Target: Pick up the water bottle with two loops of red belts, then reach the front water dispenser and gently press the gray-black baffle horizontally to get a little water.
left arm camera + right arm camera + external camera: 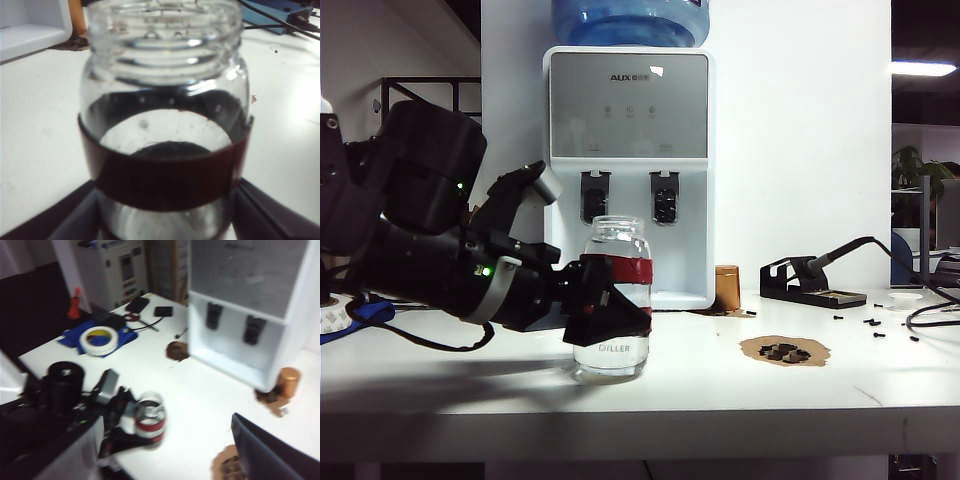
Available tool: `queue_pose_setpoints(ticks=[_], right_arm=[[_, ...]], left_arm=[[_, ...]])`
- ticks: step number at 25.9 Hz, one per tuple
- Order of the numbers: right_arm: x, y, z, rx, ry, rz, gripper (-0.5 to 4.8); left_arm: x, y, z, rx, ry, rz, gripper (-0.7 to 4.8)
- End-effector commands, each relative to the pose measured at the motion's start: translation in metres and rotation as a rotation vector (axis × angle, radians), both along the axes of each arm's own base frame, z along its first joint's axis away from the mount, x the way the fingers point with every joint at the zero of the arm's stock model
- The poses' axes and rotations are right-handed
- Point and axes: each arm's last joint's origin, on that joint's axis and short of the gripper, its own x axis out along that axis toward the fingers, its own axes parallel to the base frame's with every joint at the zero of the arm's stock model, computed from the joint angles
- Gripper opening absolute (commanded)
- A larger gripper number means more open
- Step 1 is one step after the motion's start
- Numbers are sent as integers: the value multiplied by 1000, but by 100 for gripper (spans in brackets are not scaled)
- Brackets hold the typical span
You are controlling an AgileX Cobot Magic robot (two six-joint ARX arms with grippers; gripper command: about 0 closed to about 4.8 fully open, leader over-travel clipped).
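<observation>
While the water bottle (612,297) stands upright on the white table (720,390) in front of the water dispenser (629,170), the left gripper (605,305) sits around its lower body from the left of the exterior view, its dark fingers (610,322) pressed against the glass just below the red band (625,270), so it looks closed on the bottle at a middling width. The left wrist view confirms this: the bottle (165,125) fills the frame, with a finger (270,212) showing on either side of its base. Whether the bottle has lifted off the table cannot be told; its base seems to rest on the surface or just above it. The relation that matters for the coming move is that the gray-black baffle (595,196), the left of the two dark levers, lies behind and above the bottle's mouth, nearly straight ahead of it, with the twin lever (664,197) just to the right. The bottle's long axis is vertical, and my judgement is that it should stay so while it is raised and pushed level toward the dispenser front, so the neck or shoulder meets the baffle squarely. The left arm is plainly the nearer one and already has the bottle. The right gripper (165,450) hangs wide open and empty, well above the table, looking down on the scene
</observation>
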Motion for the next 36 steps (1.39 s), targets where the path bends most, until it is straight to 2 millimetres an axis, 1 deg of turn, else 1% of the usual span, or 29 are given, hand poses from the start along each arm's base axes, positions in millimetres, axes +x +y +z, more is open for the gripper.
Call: queue_pose_setpoints(ticks=[1,10,13,15,18,19,20,22,25,26,28,29,31,32,33,34,35,36], right_arm=[[-5,2,-1,31,45,96,412],[-6,2,-3,41,67,134,412],[-7,2,-3,41,66,134,412],[-7,2,-3,41,66,134,412],[-7,2,-3,42,67,134,412],[-7,2,-3,41,66,134,412],[-7,2,-3,42,66,134,412],[-7,2,-3,41,66,134,412],[-7,2,-3,41,66,134,412],[-7,2,-3,41,66,134,412],[-7,2,-2,41,66,134,412],[-7,2,-2,41,66,134,412],[-7,2,-2,42,65,134,412],[-7,2,-2,41,65,133,412],[-7,2,-2,42,64,133,412],[-6,2,-2,42,63,134,412],[-6,2,-2,42,59,134,412],[-6,2,-2,42,58,134,412]], left_arm=[[-2,1,-7,44,17,-5,-4],[-4,2,-12,62,25,-10,-4],[-4,3,-20,100,38,-8,-4],[-5,6,-31,144,52,-7,-4],[-4,8,-35,154,57,-5,2],[-4,8,-36,156,57,-5,20],[-4,9,-37,158,60,-3,55],[-4,10,-39,162,66,-1,99],[-4,11,-42,170,80,2,104],[-4,12,-42,173,84,5,136],[-4,12,-43,176,85,7,261],[-4,13,-43,177,85,6,291],[-4,13,-43,177,86,6,295],[-4,13,-43,178,86,6,316],[-4,13,-43,177,86,5,349],[-4,13,-43,177,86,4,395],[-5,13,-43,175,86,2,469],[-5,13,-43,175,86,1,479]])
